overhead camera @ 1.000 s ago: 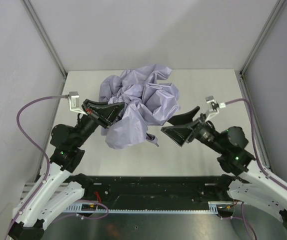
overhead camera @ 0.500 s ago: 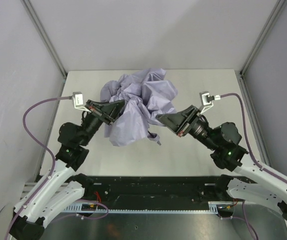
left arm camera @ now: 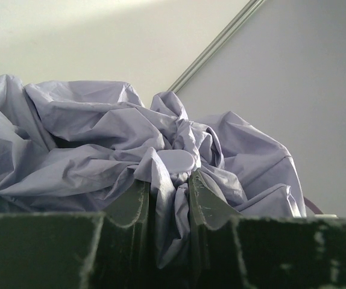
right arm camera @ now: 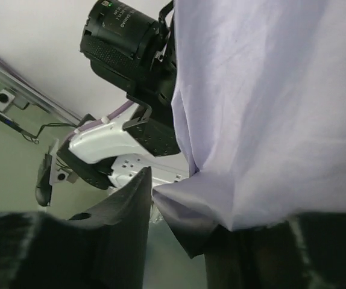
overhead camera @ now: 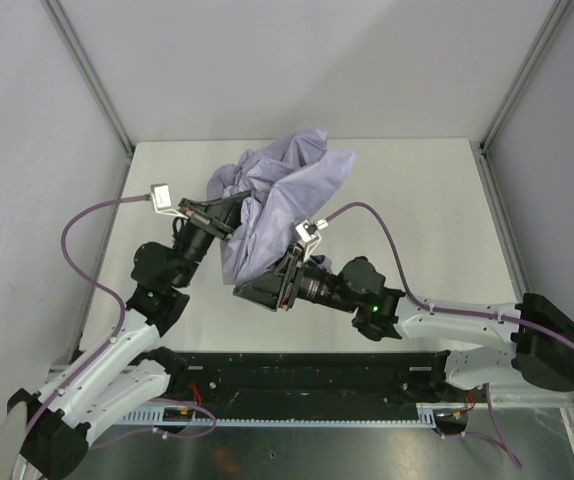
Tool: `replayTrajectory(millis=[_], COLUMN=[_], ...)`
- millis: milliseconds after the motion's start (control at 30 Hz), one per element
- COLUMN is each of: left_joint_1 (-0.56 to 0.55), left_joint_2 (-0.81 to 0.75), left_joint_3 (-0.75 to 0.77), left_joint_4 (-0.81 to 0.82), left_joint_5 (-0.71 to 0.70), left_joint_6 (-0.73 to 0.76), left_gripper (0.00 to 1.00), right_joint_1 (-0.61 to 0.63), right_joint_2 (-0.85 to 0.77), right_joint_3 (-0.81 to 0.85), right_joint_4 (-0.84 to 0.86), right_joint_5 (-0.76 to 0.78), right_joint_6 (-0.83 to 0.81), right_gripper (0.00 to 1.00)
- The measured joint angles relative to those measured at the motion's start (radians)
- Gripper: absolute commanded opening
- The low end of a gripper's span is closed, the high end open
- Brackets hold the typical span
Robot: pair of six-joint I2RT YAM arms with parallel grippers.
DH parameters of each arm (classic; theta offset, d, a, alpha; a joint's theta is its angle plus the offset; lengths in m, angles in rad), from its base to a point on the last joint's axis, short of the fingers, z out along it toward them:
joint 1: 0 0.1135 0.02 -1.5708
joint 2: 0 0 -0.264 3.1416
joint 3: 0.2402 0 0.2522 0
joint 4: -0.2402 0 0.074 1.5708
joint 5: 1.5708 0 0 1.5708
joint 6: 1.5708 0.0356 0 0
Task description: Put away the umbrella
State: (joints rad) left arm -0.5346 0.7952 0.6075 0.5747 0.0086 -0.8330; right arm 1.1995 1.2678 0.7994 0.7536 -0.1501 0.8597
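The umbrella point(overhead camera: 285, 195) is a crumpled heap of pale lavender fabric at the back middle of the table, and its shaft and handle are hidden. My left gripper point(overhead camera: 229, 214) is at the heap's left side. In the left wrist view a fold of umbrella fabric point(left arm camera: 167, 180) is pinched between the two fingers point(left arm camera: 138, 201), so the left gripper point(left arm camera: 172, 201) is shut on it. My right gripper point(overhead camera: 259, 290) sits under the fabric's lower edge. In the right wrist view its jaws stand apart around a hanging corner of the umbrella point(right arm camera: 263, 120). One finger point(right arm camera: 125, 220) shows and the other is covered.
The white table point(overhead camera: 417, 200) is walled by grey panels at the back and both sides. A black rail point(overhead camera: 297, 380) runs along the near edge between the arm bases. The left arm's wrist point(right arm camera: 128, 42) hangs close beside the fabric in the right wrist view.
My right arm has swung from the umbrella's right side across to under its lower front edge. Its wide jaws closed, then parted again. The left gripper has kept its hold and moved a little down and sideways.
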Motion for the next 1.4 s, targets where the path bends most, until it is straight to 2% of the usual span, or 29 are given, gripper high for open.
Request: replayTrajectory(millis=[133, 300, 467, 633, 700, 800, 967, 1033, 1100, 1200, 1400], left_joint_1=[0.0, 0.0, -0.001, -0.002, -0.002, -0.002, -0.002, -0.002, -0.002, -0.002, -0.002], left_joint_2=[-0.015, -0.04, -0.058, -0.074, -0.078, -0.079, -0.07, -0.059, -0.05, -0.053, -0.094], left_joint_3=[-0.021, -0.033, -0.042, -0.062, -0.07, -0.074, -0.076, -0.076, -0.079, -0.097, -0.145], left_joint_4=[0.005, 0.016, 0.033, 0.047, 0.054, 0.071, 0.115, 0.131, 0.141, 0.155, 0.159], left_joint_5=[-0.007, -0.009, -0.002, 0.004, 0.006, 0.007, 0.008, 0.014, 0.02, 0.021, 0.021], left_joint_6=[-0.014, -0.035, -0.035, -0.034, -0.035, -0.042, -0.056, -0.06, -0.066, -0.079, -0.096], left_gripper=[0.0, 0.0, 0.0, 0.0, 0.0, 0.0, 0.0, 0.0, 0.0, 0.0, 0.0], right_joint_1=[0.003, 0.026, 0.077, 0.064, 0.039, 0.006, 0.0, -0.004, -0.018, -0.024, 0.059], right_joint_2=[0.007, -0.074, -0.195, -0.323, -0.363, -0.359, -0.126, -0.003, 0.067, 0.034, -0.327], right_joint_3=[0.001, 0.003, 0.0, -0.025, -0.053, -0.104, -0.106, -0.096, -0.098, -0.126, -0.146], right_joint_4=[-0.016, -0.151, -0.352, -0.455, -0.413, -0.231, 0.24, 0.364, 0.401, 0.399, 0.249], right_joint_5=[-0.008, -0.032, -0.039, -0.045, -0.059, -0.082, -0.132, -0.132, -0.123, -0.066, 0.137], right_joint_6=[-0.042, -0.171, -0.292, -0.282, -0.227, -0.119, 0.097, 0.193, 0.23, 0.171, -0.125], right_gripper=[0.67, 0.83, 0.89, 0.98, 0.99, 0.99, 0.99, 0.99, 0.99, 0.99, 0.99])
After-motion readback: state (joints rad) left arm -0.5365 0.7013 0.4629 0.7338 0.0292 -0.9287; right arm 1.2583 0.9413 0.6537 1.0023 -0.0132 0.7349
